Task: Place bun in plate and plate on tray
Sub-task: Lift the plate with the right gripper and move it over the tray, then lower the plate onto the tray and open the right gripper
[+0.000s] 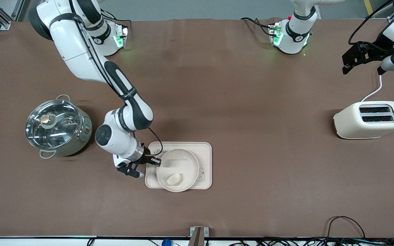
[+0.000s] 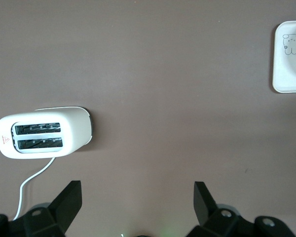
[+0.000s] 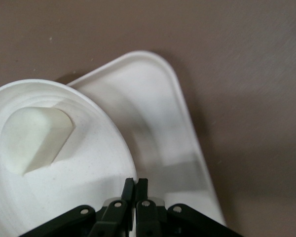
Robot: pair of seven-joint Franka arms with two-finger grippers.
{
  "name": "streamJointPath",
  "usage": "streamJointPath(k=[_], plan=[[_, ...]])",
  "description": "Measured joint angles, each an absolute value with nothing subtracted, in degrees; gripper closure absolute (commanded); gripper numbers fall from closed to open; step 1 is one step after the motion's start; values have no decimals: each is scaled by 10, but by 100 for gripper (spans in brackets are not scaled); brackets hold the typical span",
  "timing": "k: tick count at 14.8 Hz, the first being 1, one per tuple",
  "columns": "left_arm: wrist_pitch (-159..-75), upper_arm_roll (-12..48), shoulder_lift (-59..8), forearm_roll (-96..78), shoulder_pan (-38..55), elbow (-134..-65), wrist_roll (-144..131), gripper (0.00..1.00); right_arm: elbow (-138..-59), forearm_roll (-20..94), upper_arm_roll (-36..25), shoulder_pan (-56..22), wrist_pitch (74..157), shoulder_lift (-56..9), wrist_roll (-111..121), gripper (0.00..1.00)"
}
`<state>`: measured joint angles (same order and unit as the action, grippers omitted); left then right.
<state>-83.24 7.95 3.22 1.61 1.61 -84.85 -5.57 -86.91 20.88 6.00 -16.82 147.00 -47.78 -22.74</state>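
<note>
So the bun [image 1: 174,178] is sitting in the plate [image 1: 183,160], on the side nearer the front camera, flat-cut face showing in the right wrist view. The plate's already over the tray [image 1: 205,150], covering a bit less than half of it and hanging a bit past the tray's nearer edge, so my guess is it's mid-placement or just about set down, not nicely centred.

The right gripper [image 1: 154,162] is pinched tight on the plate's rim at the end toward the right arm, fingers [image 3: 129,190] squeezed together with the rim between them. Makes sense: a thin rim grip is pretty much the only way to carry a shallow dish without knocking the bun around.

The left gripper [image 2: 137,200] is waiting up over the bare table at its own end, near the toaster [image 1: 370,119], jaws spread wide and holding nothing.

Writing: the tray has script lettering by the plate's edge, partly hidden, I can only make out "Rabbi". There's a small rabbit drawing [image 2: 291,43] in one corner. The toaster has a tiny red warning triangle; the text is unreadable. A lidded pot [image 1: 56,127] sits toward the right arm's end.
</note>
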Motion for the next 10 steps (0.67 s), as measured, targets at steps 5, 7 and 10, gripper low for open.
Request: streamJointPath(k=[5,7,10], plan=[[-836,82,32,16,20,-849,-56,0,-864,209,63,-155,1436,-477,-200,88],[-838,82,32,16,20,-849,-56,0,-865,209,67,-160,1417,-477,-204,92],[-838,82,32,16,20,-849,-56,0,-866,209,69,-174,1413,-476,-211,29]])
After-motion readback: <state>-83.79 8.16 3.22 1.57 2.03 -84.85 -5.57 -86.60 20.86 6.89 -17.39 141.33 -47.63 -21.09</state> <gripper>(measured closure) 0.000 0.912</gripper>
